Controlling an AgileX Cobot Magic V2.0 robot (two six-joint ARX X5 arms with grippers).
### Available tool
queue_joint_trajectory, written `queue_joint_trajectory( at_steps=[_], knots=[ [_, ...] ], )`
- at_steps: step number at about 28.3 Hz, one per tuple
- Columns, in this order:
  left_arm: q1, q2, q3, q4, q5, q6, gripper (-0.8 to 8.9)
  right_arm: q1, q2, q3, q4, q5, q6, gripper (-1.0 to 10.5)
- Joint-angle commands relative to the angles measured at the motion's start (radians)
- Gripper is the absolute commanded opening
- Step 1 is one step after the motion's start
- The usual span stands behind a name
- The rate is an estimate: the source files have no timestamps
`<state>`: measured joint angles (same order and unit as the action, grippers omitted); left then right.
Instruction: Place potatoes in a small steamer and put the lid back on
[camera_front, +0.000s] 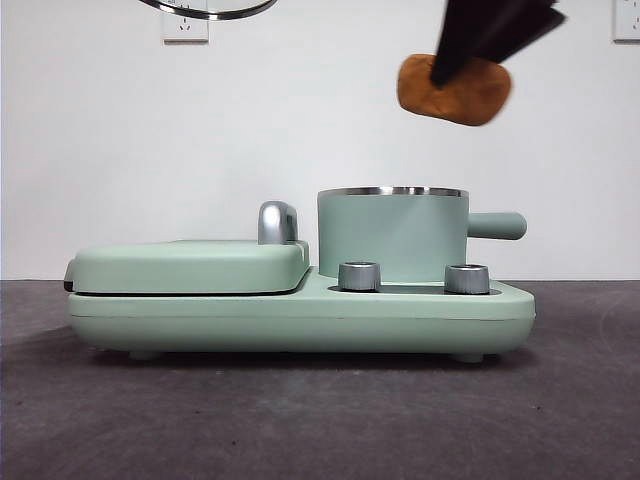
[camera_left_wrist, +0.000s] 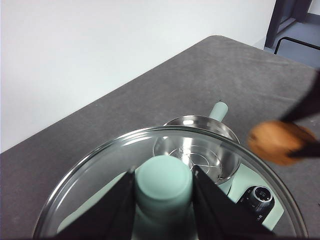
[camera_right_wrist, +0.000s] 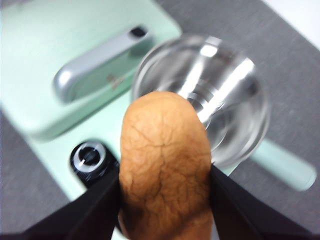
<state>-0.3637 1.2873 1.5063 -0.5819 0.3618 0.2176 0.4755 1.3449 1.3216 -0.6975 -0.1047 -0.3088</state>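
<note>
The right gripper is clamped on the potato, one black jaw pressed to each flank of the wrinkled orange-brown lump. In the front view the potato hangs in the air at about one o'clock from the pot, well above its steel rim and a little toward the handle side, with the dark arm coming down from the upper right corner. The right wrist view looks down past the potato into the open pot; its shiny steel inside is bare and its stubby green handle sticks out to one side.

The left gripper holds the lid by its mint-green knob, a jaw tight on either side. In the front view only a curve of the lid's steel rim shows at the top edge, at about eleven o'clock from the pot and well apart from it. Through the glass, the left wrist view shows the pot below and the potato beside it in the other gripper.

The pot sits on the right part of a mint-green cooker, behind two steel dials. On its left part lies a flat green cover with a chrome handle, closed. The cooker stands on a dark grey table.
</note>
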Motion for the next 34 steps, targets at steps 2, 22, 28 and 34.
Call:
queue_joint_trajectory(
  at_steps=[2,22,28,34],
  knots=[
    [-0.002,-0.006,0.024,0.028,0.002,0.006,0.09,-0.004,0.153,0.164,-0.045,0.001,0.014,2.0],
    [-0.002,-0.006,0.024,0.052,0.002,0.002,0.09,-0.060,0.611,0.527,-0.151,0.000,0.013,2.0],
    [-0.002,-0.006,0.024,0.060,0.002,0.002,0.09,-0.061,0.642,0.527,-0.135,-0.001,0.014,2.0],
    [-0.002,-0.006,0.024,0.060,0.002,0.002,0.09,-0.060,0.666,0.527,-0.141,-0.001,0.014,2.0]
  ],
)
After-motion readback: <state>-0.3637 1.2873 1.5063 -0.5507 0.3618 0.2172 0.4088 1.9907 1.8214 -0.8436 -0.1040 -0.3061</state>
